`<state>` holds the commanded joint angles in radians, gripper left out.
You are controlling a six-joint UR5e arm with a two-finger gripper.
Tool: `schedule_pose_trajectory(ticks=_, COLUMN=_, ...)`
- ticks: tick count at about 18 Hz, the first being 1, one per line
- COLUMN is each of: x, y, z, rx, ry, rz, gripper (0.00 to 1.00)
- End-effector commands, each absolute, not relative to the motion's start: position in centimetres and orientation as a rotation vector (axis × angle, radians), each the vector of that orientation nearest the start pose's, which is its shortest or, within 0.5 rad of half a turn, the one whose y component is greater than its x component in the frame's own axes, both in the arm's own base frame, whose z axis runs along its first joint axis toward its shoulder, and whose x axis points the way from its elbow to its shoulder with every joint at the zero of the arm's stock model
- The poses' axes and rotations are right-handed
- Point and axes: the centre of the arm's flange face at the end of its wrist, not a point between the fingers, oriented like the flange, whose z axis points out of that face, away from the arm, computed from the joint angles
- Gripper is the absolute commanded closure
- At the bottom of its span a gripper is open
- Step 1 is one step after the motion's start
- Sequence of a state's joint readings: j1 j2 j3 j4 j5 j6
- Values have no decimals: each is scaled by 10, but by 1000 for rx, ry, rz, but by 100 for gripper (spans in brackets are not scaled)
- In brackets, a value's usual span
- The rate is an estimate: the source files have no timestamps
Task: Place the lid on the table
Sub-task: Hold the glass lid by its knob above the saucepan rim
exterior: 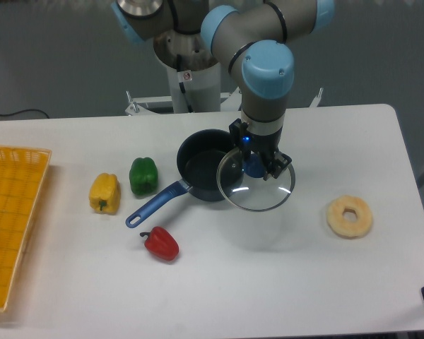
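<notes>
The round clear glass lid with a thin metal rim hangs level, well above the white table, overlapping the right edge of the dark blue saucepan. My gripper points straight down and is shut on the lid's blue centre knob, which shows between the fingers. The lid casts a faint shadow on the tabletop below and to the front of it. The saucepan stands open, its blue handle pointing to the front left.
A green pepper, a yellow pepper and a red pepper lie left of the pan. A beige ring-shaped piece lies at the right. A yellow mesh tray sits at the left edge.
</notes>
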<state>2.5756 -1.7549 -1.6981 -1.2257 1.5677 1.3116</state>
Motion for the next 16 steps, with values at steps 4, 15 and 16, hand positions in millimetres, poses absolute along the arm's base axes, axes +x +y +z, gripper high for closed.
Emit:
schedule_pose_trajectory(ticks=4, x=-399, y=407, z=365, rx=-3088, ry=466, rz=48, gripper=46)
schedule_pose_trajectory(ticks=15, x=-409, y=398, z=368, rx=-3089, ry=417, rz=68, gripper=46)
schedule_pose_trajectory(ticks=16, x=-409, y=398, z=368, rx=-3089, ry=417, rz=70, gripper=46)
